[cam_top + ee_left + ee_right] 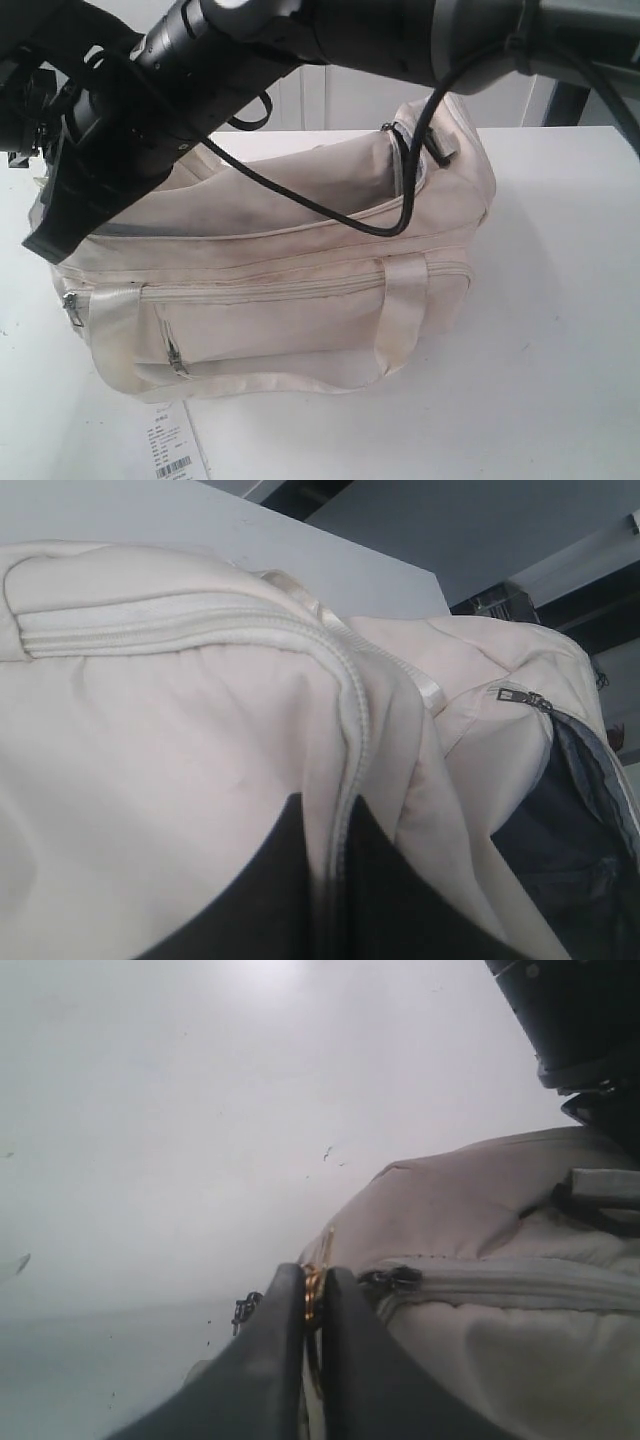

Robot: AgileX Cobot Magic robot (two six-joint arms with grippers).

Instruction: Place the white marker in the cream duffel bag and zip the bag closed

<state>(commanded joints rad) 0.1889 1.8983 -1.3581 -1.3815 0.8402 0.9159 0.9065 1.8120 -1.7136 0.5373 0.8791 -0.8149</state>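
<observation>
The cream duffel bag (300,290) lies on the white table (560,330) with its top opening gaping. My left gripper (335,880) is shut on the bag's fabric edge, with the zip tape (352,730) pinched between its fingers. My right gripper (313,1295) is shut on the gold ring zip pull (314,1278), right beside the black slider (395,1280) near the bag's end. In the exterior view a black gripper body (70,190) hangs at the bag's left end, fingertips hidden. The white marker is out of view.
A black cable (395,225) from the arm overhead droops across the bag's opening. A white barcode label (170,450) lies on the table in front of the bag. Another zip slider (522,696) sits at the edge of the dark interior.
</observation>
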